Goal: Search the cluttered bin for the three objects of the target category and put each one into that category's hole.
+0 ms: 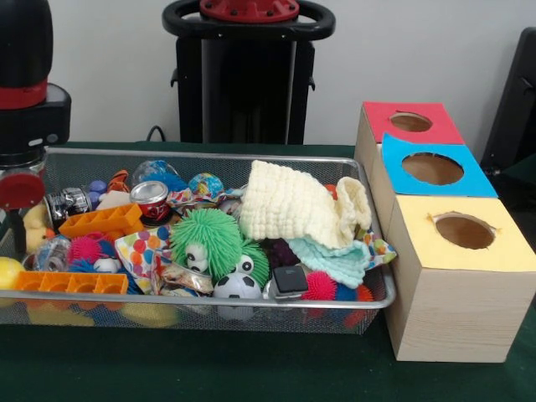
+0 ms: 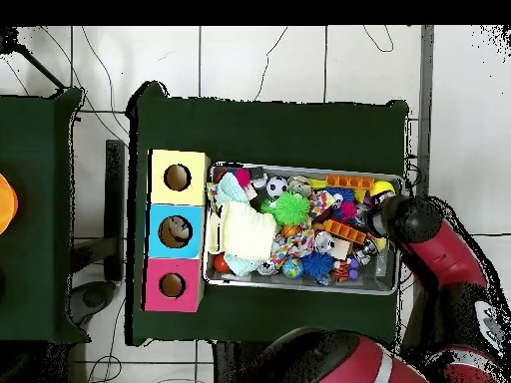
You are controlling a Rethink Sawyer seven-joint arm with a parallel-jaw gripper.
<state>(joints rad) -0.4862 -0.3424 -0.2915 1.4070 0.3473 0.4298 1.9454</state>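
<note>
The wire mesh bin (image 1: pixel 209 156) is packed with toys, and it also shows in the overhead view (image 2: pixel 299 289). A crushed clear bottle with a bluish label (image 1: pixel 50 253) lies at the bin's left end in the front view. A second clear bluish piece (image 1: pixel 155 173) lies at the back; I cannot tell what it is. My gripper (image 1: pixel 12 224) hangs over that left end, close to the first bottle. From above the arm's end (image 2: pixel 382 221) covers the bin's right end. Three boxes with holes stand beside the bin: red (image 1: pixel 444 126), blue (image 1: pixel 469 172), yellow (image 1: pixel 502 243).
A cream knitted cloth (image 1: pixel 293 205), a green spiky ball (image 1: pixel 209 239), orange block trays (image 1: pixel 100 222), a red-topped can (image 1: pixel 151 199) and a shiny can (image 1: pixel 67 203) fill the bin. The robot's pedestal (image 1: pixel 247 75) stands behind. Something lies in the blue box's hole (image 2: pixel 175 231).
</note>
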